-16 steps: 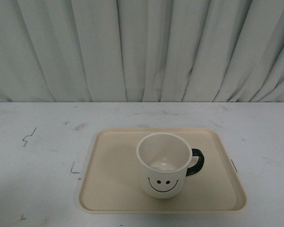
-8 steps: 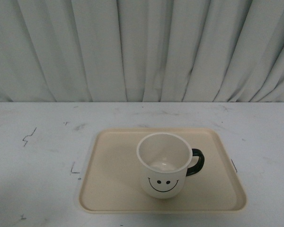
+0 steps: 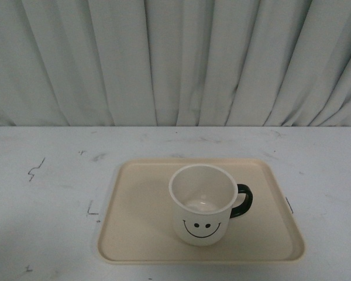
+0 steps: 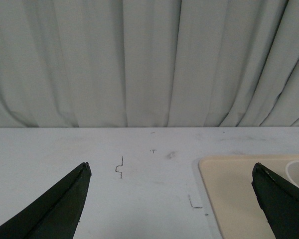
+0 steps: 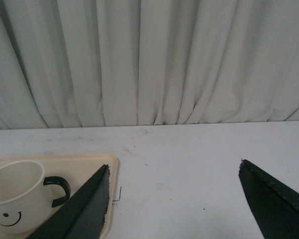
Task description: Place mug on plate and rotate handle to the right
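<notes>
Left gripper (image 4: 170, 172), right gripper (image 5: 174, 167) spread, empty; mug (image 3: 202, 204) upright on plate (image 3: 134, 222), handle (image 3: 243, 201) right.

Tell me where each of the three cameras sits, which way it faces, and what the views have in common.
Front view: on the robot's body between the arms, facing the table and curtain; it shows the mug on the plate, handle to the right; no arm in view.
Left wrist view: looks between the open left gripper fingers across the table; the plate's corner shows.
Right wrist view: looks between the open right gripper fingers; mug and plate show.
Shared: all three see the plate and curtain.
</notes>
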